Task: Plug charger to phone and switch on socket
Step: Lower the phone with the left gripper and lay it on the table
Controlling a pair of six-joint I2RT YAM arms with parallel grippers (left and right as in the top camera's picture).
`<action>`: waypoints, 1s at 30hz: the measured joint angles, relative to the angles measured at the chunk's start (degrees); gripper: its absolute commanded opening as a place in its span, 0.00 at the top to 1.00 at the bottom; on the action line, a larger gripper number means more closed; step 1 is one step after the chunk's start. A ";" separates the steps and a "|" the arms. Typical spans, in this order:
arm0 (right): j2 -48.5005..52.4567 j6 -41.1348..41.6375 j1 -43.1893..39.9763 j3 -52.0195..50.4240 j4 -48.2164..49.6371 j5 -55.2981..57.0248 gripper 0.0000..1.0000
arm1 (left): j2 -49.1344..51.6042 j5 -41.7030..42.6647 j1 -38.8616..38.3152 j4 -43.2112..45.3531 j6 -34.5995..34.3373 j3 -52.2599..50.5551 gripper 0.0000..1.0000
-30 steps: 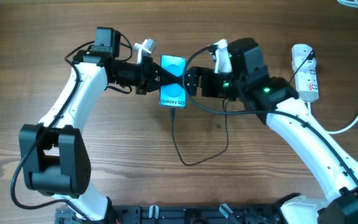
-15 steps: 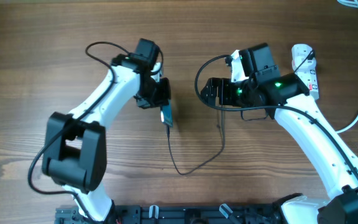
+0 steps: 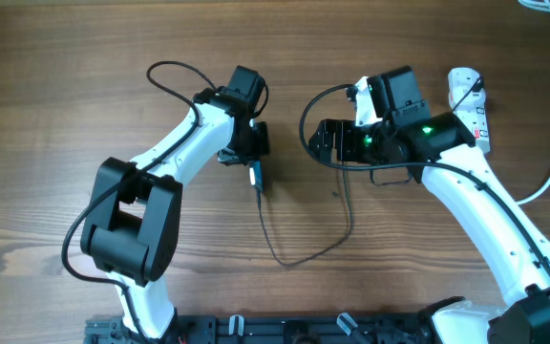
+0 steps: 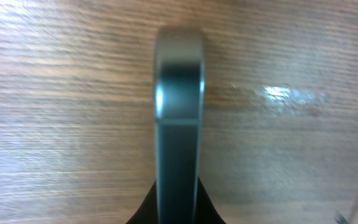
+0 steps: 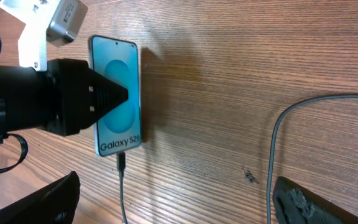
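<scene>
My left gripper point(image 3: 253, 158) is shut on the phone point(image 3: 256, 178) and holds it on its edge over the table. In the left wrist view the phone's thin dark edge point(image 4: 179, 118) runs up from between my fingers point(image 4: 178, 208). The right wrist view shows its teal screen and "Galaxy S25" band point(image 5: 118, 93), held by the left gripper point(image 5: 95, 96). The charger point(image 3: 285, 258) is a thin black cable; its tip sits in the phone's bottom end point(image 5: 121, 163). My right gripper point(image 3: 321, 143) is open and empty, to the right of the phone point(image 5: 179, 205). The socket point(image 3: 471, 115) lies at the far right.
A thick white cord point(image 3: 542, 186) curves off the socket toward the right table edge. The charger's slack loops on the wood between the arms, and one stretch point(image 5: 272, 155) passes near my right finger.
My open right gripper drew back to the right. My left gripper turned the phone from screen-up onto its edge and moved down toward the table.
</scene>
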 measured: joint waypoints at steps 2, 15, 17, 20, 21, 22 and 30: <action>0.00 0.02 0.00 0.00 0.00 0.00 0.01 | -0.02 -2.21 0.00 0.76 0.94 0.02 0.96; 0.00 0.00 0.00 0.00 0.00 0.02 0.00 | 0.00 -3.08 -0.04 2.91 0.57 -0.37 0.80; 0.00 0.00 0.00 0.00 0.00 0.02 0.00 | 0.00 -3.28 -0.04 2.73 0.52 -0.52 0.77; 0.00 0.00 0.00 0.00 0.00 0.00 0.00 | 0.00 -3.30 -0.04 2.64 0.50 -0.52 0.76; 0.00 0.00 0.00 0.00 0.00 0.02 0.00 | 0.00 -3.30 -0.04 2.60 0.52 -0.52 0.76; 0.00 0.00 0.00 0.00 0.00 0.00 0.00 | 0.00 -3.30 -0.04 2.51 0.52 -0.52 0.76; 0.00 0.00 0.00 0.00 0.00 0.02 0.00 | -0.02 -3.19 -0.04 4.87 0.28 -2.21 0.76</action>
